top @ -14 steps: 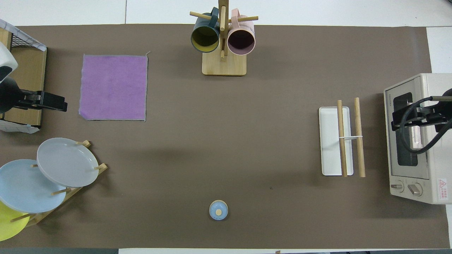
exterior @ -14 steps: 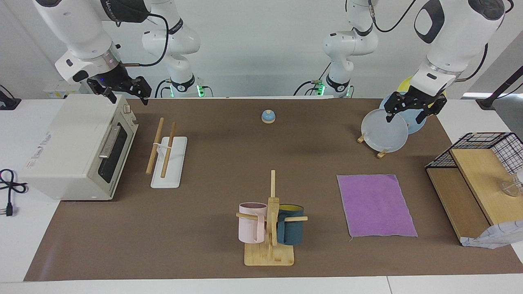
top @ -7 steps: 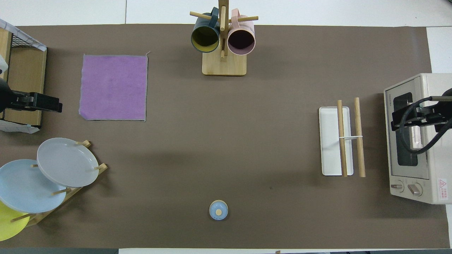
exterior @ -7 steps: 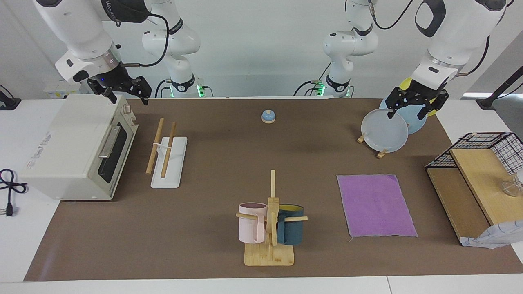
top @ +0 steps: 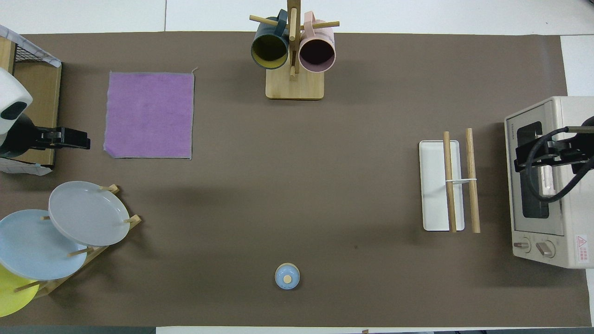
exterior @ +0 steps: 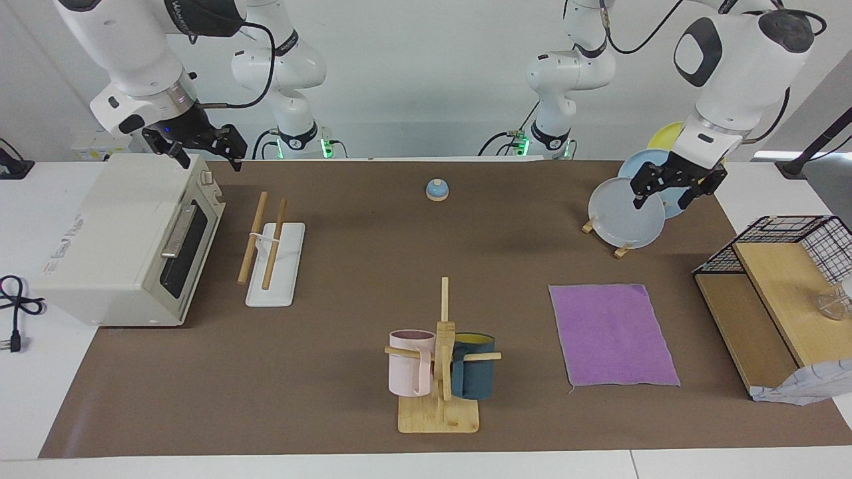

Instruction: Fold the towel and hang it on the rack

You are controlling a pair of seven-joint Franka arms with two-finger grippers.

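Observation:
The purple towel (exterior: 612,334) lies flat and unfolded on the brown mat toward the left arm's end of the table; it also shows in the overhead view (top: 149,114). The rack (exterior: 266,245), two wooden rods over a white base, stands toward the right arm's end, beside the toaster oven; it also shows in the overhead view (top: 457,183). My left gripper (exterior: 662,199) is open and empty, up in the air near the plate stand; in the overhead view (top: 83,140) it shows beside the towel's edge. My right gripper (exterior: 208,163) waits open and empty over the toaster oven, as the overhead view (top: 522,160) also shows.
A toaster oven (exterior: 126,239) stands at the right arm's end. A mug tree (exterior: 439,359) with two mugs stands farthest from the robots. Plates on a wooden stand (exterior: 626,214), a blue bell (exterior: 436,190), a wire-and-wood shelf (exterior: 779,279) and a white cloth (exterior: 805,387) are also there.
My left gripper drew back a little from the towel, then came down slightly lower toward it. The right arm, towel and rack have not moved.

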